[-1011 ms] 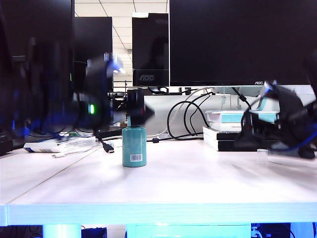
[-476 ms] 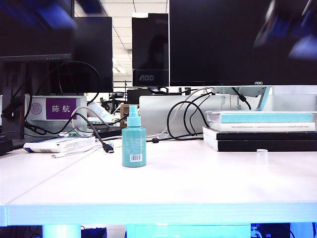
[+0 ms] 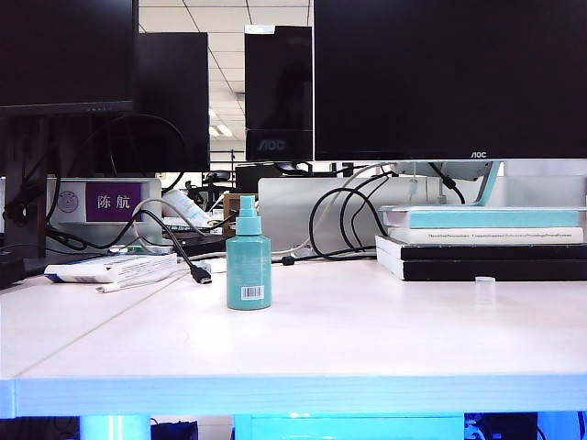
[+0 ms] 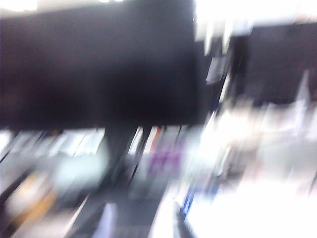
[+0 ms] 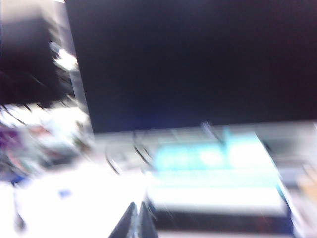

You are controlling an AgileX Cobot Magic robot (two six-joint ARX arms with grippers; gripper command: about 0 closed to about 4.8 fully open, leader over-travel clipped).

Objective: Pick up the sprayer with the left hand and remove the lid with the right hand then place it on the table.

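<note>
Your exterior view shows neither gripper. The sprayer (image 3: 248,261) stands upright on the table (image 3: 348,339) with its nozzle bare, and the lid (image 3: 485,290) sits on the table well apart from it, off toward the right arm's side, just in front of the books (image 3: 486,240). Both wrist views are badly blurred. In the right wrist view the right gripper (image 5: 134,224) has its 2 fingers pressed together, holding nothing, with the books ahead of it. In the left wrist view the left gripper (image 4: 141,224) shows 2 smeared fingers with a gap, but you cannot tell its state; neither wrist view shows the sprayer or lid. You have 1 sprayer, 1 lid, 4 monitors (image 3: 449,78).
</note>
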